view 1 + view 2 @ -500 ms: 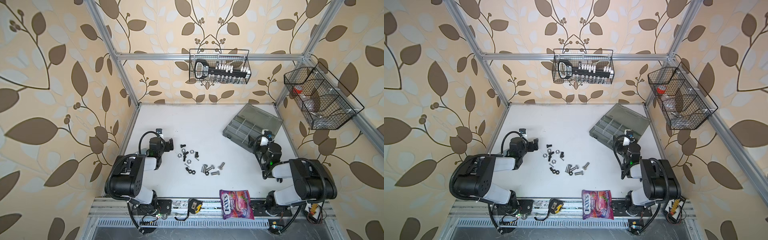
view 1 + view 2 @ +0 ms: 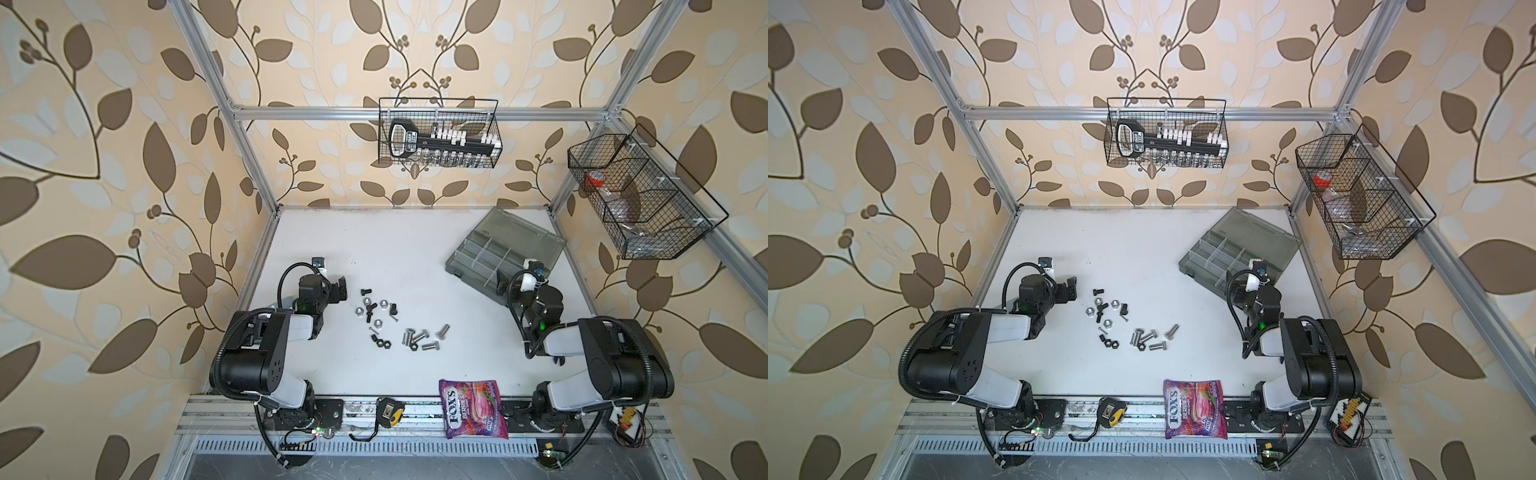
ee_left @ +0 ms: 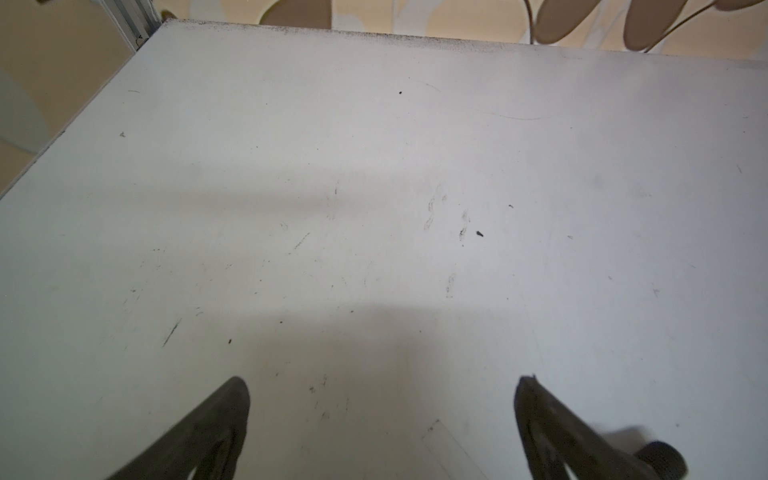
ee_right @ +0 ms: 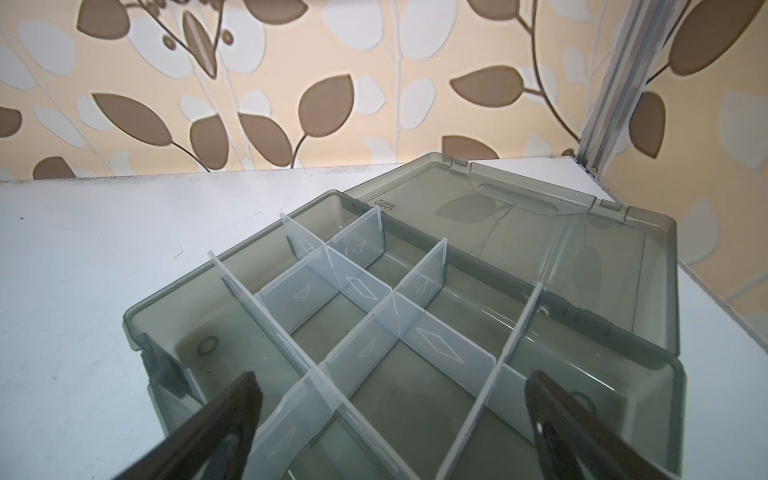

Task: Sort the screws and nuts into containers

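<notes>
**Left gripper** (image 2: 338, 289): low over the white table (image 2: 395, 249), just left of the loose hardware. Jaws stand wide apart with nothing between them; the left wrist view (image 3: 380, 388) shows only bare tabletop between the fingers.

**Nuts** (image 2: 367, 301): silver and black, scattered on the table at centre-left, just beside the left gripper and mixed in with short black screws. Two black ones lie touching at the near edge of the group.

**Screws** (image 2: 420, 335): the shiny silver ones form a loose cluster to the right of the nuts, some touching. The black ones and a thin one lie among the nuts. All are on the table, well apart from the box.

**Tape measure** (image 2: 388, 411) and **sweet bag** (image 2: 473, 409): at the front rail, no part of the job.

**Box** (image 2: 459, 259): back right of the table, set at an angle, lid (image 2: 523, 235) folded flat open behind it. Every compartment seen in the right wrist view is empty.

**Right gripper** (image 4: 392, 380): hangs over the near end of the box, jaws spread wide, holding nothing.

**Wire baskets** (image 2: 438, 133): on the back and right walls, not involved.

**Progress**: by my reading nothing is sorted yet. Every screw and nut remains to be picked up and carried across to the box.
</notes>
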{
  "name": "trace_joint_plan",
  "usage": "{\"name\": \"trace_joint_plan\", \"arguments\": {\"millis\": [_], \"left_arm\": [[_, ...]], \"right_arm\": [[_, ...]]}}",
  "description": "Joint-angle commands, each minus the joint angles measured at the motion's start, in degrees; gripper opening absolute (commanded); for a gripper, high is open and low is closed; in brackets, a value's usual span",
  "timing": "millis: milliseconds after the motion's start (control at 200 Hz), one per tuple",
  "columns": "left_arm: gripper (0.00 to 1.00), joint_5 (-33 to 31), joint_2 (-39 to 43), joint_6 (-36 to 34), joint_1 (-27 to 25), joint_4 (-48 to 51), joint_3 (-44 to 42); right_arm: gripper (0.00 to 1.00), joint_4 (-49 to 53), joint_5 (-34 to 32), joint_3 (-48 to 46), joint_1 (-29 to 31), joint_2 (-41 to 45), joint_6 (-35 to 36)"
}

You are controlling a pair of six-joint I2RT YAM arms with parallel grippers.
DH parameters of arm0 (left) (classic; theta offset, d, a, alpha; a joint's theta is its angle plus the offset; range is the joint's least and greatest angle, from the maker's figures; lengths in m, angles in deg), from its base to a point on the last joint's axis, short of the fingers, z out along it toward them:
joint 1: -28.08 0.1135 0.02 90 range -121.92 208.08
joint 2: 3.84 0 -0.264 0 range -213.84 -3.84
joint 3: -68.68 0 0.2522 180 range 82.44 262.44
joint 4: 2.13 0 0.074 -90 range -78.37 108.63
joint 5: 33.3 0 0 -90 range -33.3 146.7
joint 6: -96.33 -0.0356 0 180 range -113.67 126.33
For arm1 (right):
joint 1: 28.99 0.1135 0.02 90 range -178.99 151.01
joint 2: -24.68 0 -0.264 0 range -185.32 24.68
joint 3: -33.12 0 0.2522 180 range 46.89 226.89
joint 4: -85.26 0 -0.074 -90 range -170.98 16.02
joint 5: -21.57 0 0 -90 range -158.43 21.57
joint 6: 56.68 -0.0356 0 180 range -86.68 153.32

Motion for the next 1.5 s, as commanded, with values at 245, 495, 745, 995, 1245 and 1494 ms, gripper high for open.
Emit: {"name": "trace_joint_plan", "arguments": {"millis": [245, 495, 745, 995, 1245, 1494], "left_arm": [[0.99, -0.7, 0.4, -0.2, 0.5, -0.5, 0.9], [0.99, -0.7, 0.5, -0.2, 0.5, -0.6, 0.8], [0.99, -0.8, 0.5, -0.2, 0.5, -0.6, 0.9], [0.99, -0.7, 0.5, -0.2, 0.6, -0.6, 0.8], [0.99, -1.1, 1.3, -0.1, 0.5, 0.8, 1.4], [0.99, -3.6, 10.7, 1.0, 0.6, 12.2, 4.4]], "right_arm": [[1.00, -0.5, -0.7, 0.2, 0.2, 0.0, 0.3], [1.00, -0.5, -0.7, 0.1, 0.2, 0.0, 0.3], [1.00, -0.5, -0.7, 0.2, 0.2, 0.0, 0.3], [1.00, -0.5, -0.7, 0.1, 0.2, 0.1, 0.3], [1.00, -0.8, -0.8, 0.0, 0.2, 0.2, 0.2], [0.99, 13.8, -6.6, 5.3, 0.2, 7.1, -1.9]]}}
